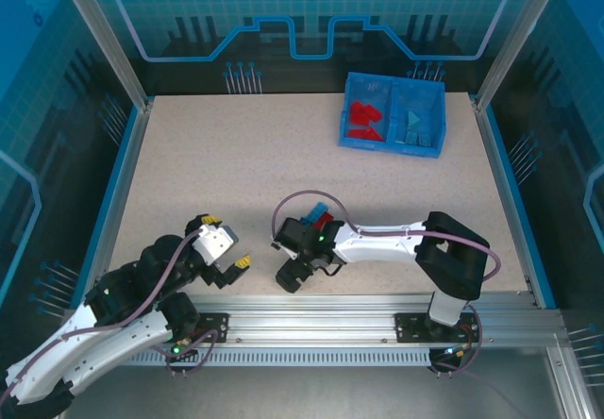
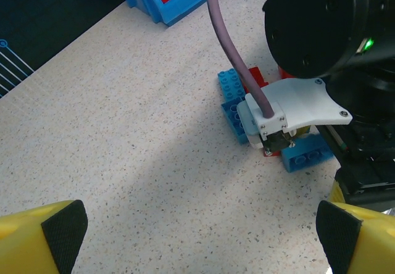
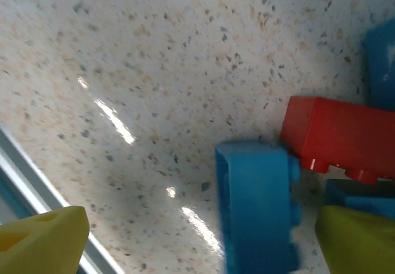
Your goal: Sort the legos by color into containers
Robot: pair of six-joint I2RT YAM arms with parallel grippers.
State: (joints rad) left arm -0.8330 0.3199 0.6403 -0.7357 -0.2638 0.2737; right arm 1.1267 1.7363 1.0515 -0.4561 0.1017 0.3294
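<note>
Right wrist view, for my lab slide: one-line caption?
Open right gripper poised above a blue lego beside a red lego on the speckled table.

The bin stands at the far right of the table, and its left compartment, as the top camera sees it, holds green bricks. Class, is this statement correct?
Not quite. The bin does stand at the far right of the table, but its left compartment holds red bricks, not green ones. The top external view shows this.
</note>
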